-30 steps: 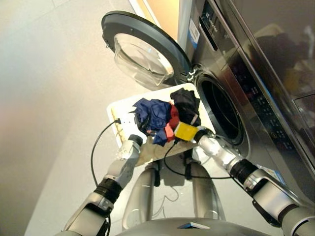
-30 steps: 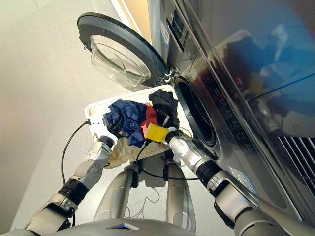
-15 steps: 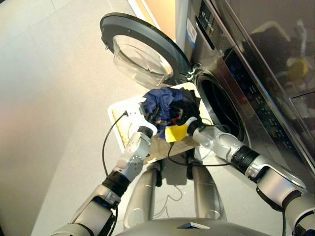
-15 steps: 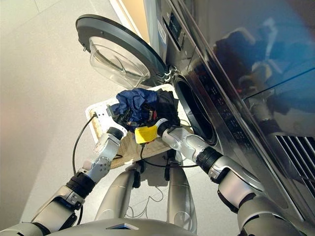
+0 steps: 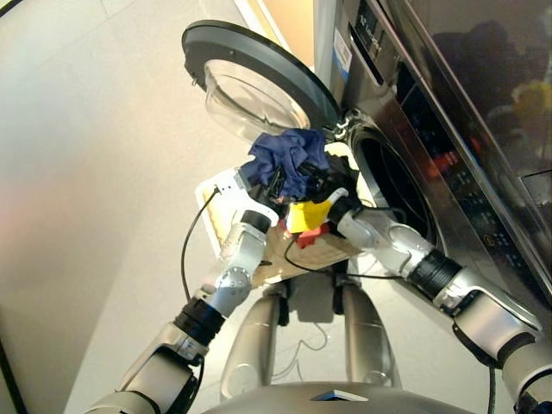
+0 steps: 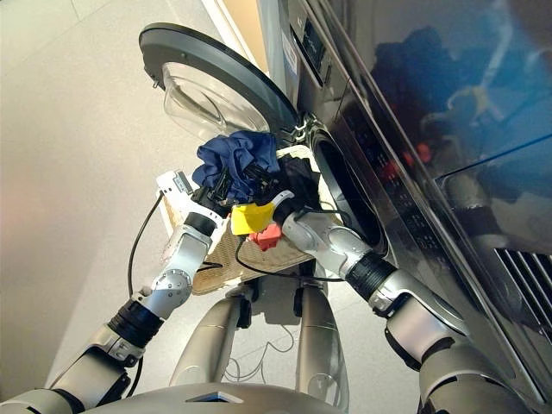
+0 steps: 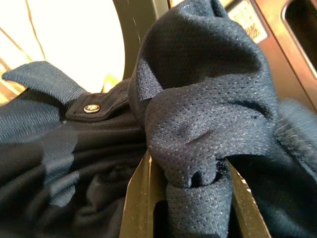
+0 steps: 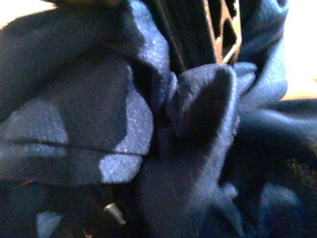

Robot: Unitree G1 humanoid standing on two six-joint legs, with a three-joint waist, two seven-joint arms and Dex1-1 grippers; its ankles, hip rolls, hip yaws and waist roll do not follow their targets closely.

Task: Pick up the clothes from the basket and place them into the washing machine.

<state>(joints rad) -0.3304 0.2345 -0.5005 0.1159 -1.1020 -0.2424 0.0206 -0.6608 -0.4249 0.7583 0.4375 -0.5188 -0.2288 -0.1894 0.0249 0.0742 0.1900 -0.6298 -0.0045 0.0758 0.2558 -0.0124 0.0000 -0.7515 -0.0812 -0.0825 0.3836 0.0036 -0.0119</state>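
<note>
Navy garment (image 5: 286,159) bunched and lifted above the basket (image 5: 226,191), at about 9 o'clock from the washing machine's porthole (image 5: 392,194). Left gripper (image 5: 274,183) and right gripper (image 5: 321,191) both pressed into this bundle from below; left gripper closed on a fold of the navy garment in the wrist view, right gripper's state not possible to tell, hidden by cloth. Black garment (image 6: 297,177) just at 3 o'clock of the navy one. Coral garment (image 6: 266,235) lower, over the basket. Door (image 5: 259,86) open at 11 o'clock.
</note>
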